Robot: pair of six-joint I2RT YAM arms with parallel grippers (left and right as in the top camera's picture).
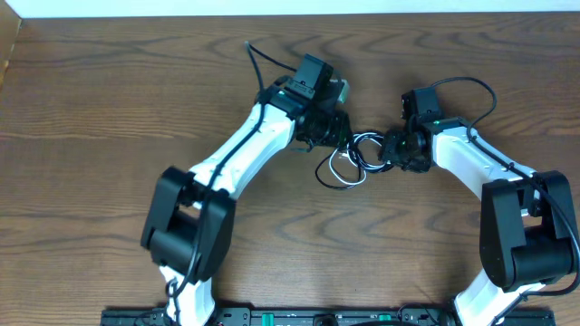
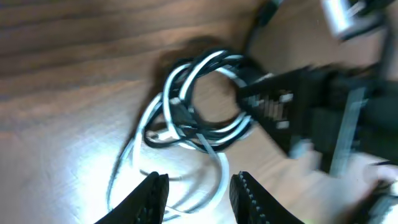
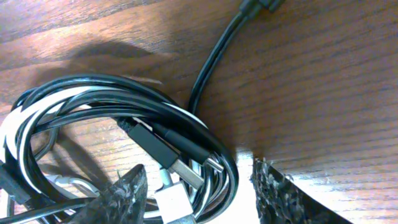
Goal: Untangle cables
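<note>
arms [image 1: 245, 145]: white links, black joints | pincer fingers [image 3: 127, 196]: black, rough-textured

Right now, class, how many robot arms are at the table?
2. The left arm comes from the lower left, the right arm from the lower right; both reach the tangled cables. None looks hidden.

table [image 1: 91, 109]: brown wood grain | on it: coiled white and black cables [image 1: 349, 163]

1. Overhead looks straight down from far off, taking in the whole surface [image 1: 82, 136].
2. Left wrist looks down close on the cables [image 2: 177, 115], blurred.
3. Right wrist sits nearer still; all three views share that coil.
</note>
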